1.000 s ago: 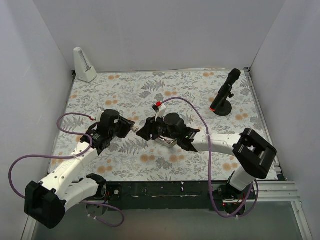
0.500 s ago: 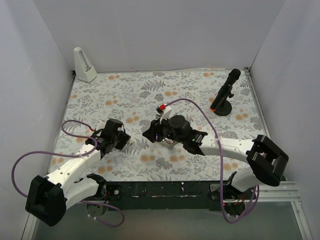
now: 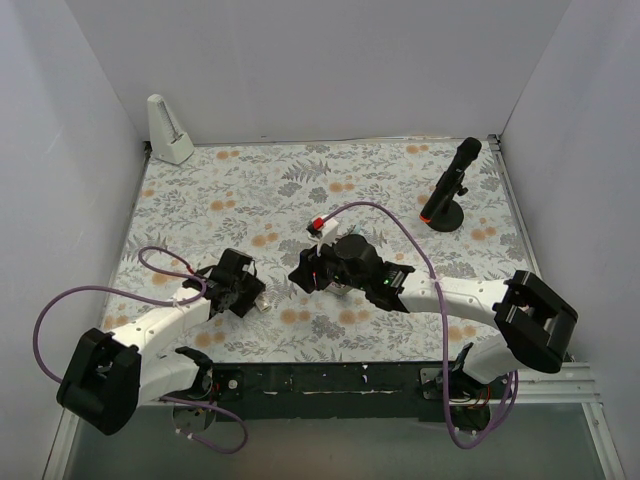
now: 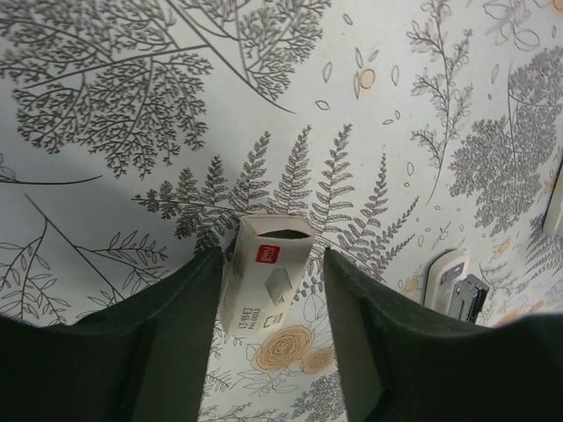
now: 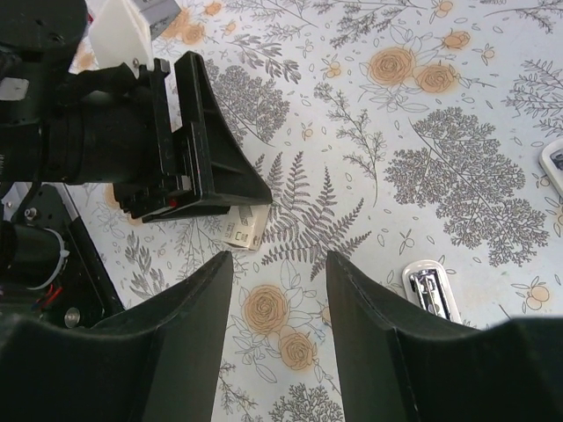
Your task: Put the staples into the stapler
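Note:
The staples' small beige-white box (image 4: 264,283), with a red label and an open end, lies on the floral table. It sits between the fingers of my open left gripper (image 4: 273,257), closer to the left finger; I cannot tell if it touches. The box also shows in the right wrist view (image 5: 246,230), beside the left gripper's black finger (image 5: 220,171). The stapler (image 5: 431,290), pale-rimmed with silver metal inside, lies to the right, also seen in the left wrist view (image 4: 453,283). My right gripper (image 5: 280,259) is open and empty above the table. In the top view it (image 3: 300,275) is right of the left gripper (image 3: 254,298).
A white wedge-shaped object (image 3: 170,130) stands at the back left. A black torch on a round stand (image 3: 446,190) is at the back right. Another pale piece (image 5: 554,163) shows at the right edge. Purple cables loop off both arms. White walls enclose the table.
My left gripper has drawn back toward the near edge and come down around the box. My right gripper has shifted slightly right and nearer.

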